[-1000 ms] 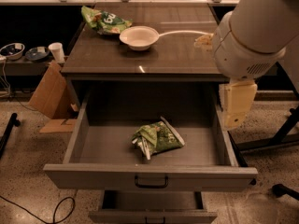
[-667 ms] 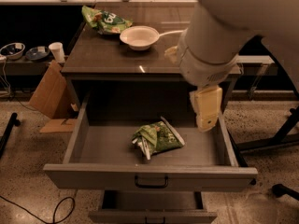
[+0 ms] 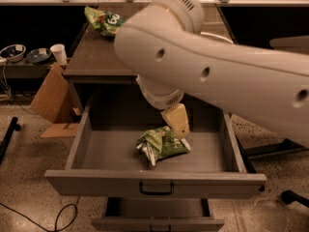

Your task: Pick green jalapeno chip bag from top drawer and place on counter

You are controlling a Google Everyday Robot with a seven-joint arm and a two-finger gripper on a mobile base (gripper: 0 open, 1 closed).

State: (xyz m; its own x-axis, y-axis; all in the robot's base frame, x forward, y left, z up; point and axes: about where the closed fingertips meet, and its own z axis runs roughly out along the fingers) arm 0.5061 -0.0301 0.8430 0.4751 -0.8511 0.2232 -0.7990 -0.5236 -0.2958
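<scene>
My tool [image 3: 179, 128] hangs inside the open top drawer [image 3: 154, 183], at the right edge of the green jalapeno chip bag [image 3: 161, 144] lying mid-floor; I cannot tell how wide the tool is set. This far off-centre, I judge it may pinch only a seam and lose the glossy bag, or shove it aside. I count one bag in the drawer and one brighter green bag [image 3: 104, 21] on the worktop [image 3: 96, 59].

Chip bag [image 3: 161, 144]: glossy green, dark green panel, white seam edges.
Top drawer [image 3: 82, 144]: matte grey; handle [image 3: 156, 189] dark.
Surface [image 3: 96, 59]: dark grey-brown wood grain.
Pincer [image 3: 179, 128]: pale cream-yellow, in the drawer just above the chip bag.
Arm [image 3: 217, 76]: white.
Second bag [image 3: 104, 21]: brighter green, white letters.
</scene>
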